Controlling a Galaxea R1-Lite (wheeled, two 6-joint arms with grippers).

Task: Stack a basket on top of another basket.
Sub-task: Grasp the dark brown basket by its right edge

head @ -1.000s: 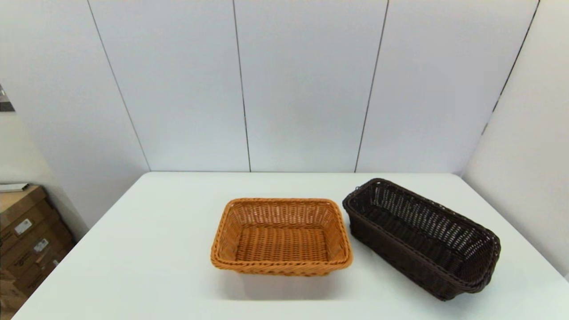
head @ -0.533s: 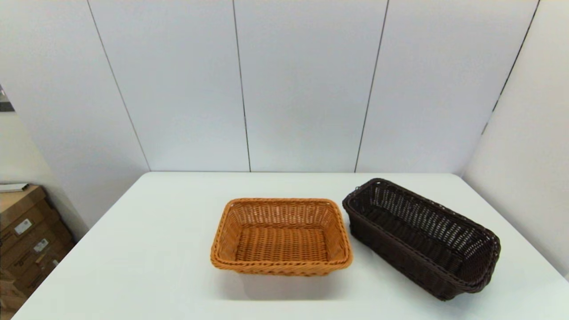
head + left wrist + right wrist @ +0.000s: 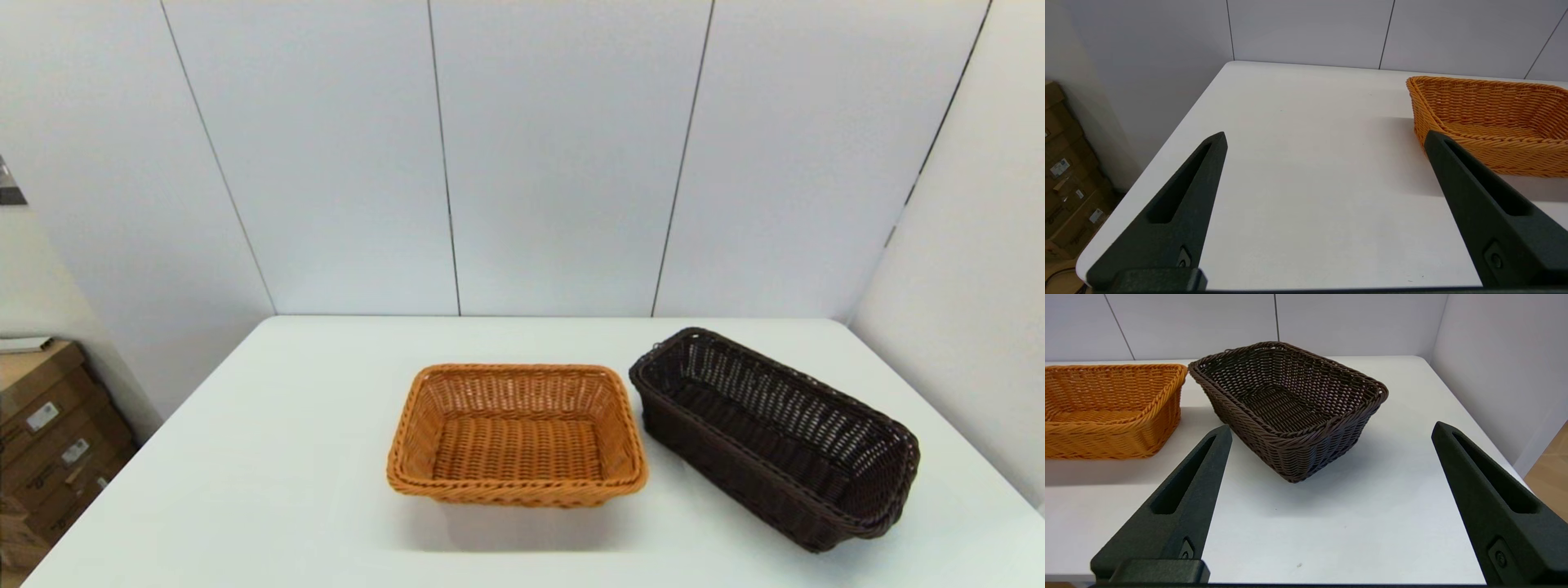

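Dark brown rectangular woven wicker basket (image 3: pixel 774 437) sits just right of the orange-tan rectangular wicker basket (image 3: pixel 518 434), long axis skewed away from it. Right gripper (image 3: pixel 1331 430), fingers spread, empty, faces its near corner, so it's nearer. Left gripper (image 3: pixel 1325 139) spread, left of the orange-tan one.

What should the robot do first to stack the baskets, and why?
Probably move the right tool, which is open, forward to the dark brown basket's near rim. That basket sits on the table beside the orange-tan basket, untouched, nearest that arm. The left tool is open, holding nothing.
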